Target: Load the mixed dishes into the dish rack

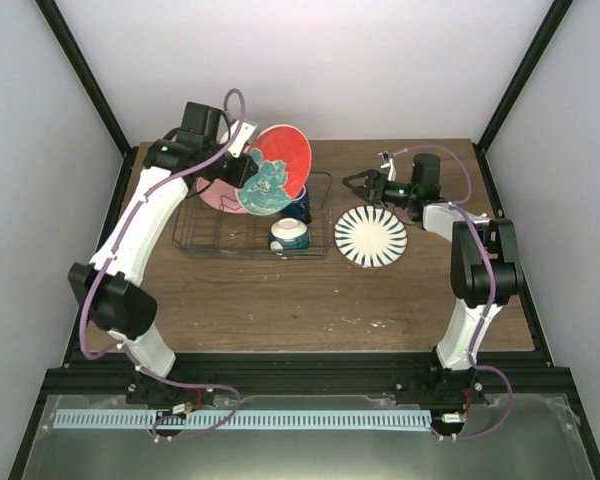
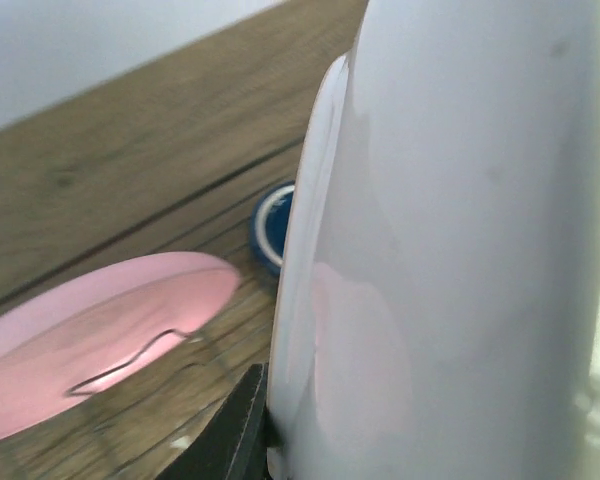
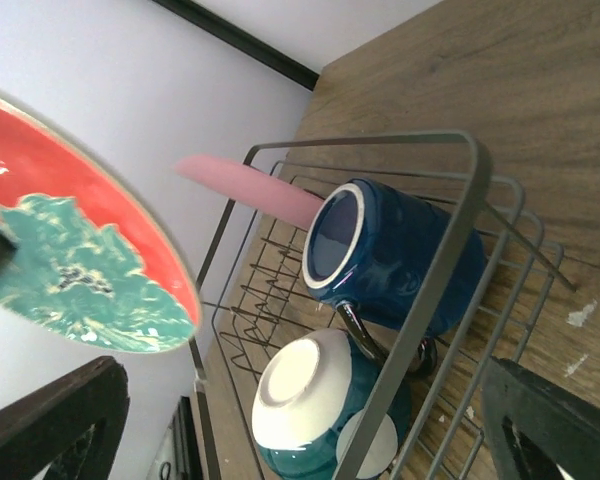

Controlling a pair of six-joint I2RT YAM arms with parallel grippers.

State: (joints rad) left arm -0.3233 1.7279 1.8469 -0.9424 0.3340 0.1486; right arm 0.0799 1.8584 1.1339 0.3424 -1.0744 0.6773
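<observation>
Red plate (image 1: pixel 280 160) gripped in left pincer (image 1: pixel 244 170), above dish rack (image 1: pixel 230 254)

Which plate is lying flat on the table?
The white striped plate, right of the rack. The pink plate is in the rack, and the left gripper holds the red plate up.

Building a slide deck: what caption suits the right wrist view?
Dark blue mug and bowl lie in the wire rack; red floral plate hovers at left.
</observation>
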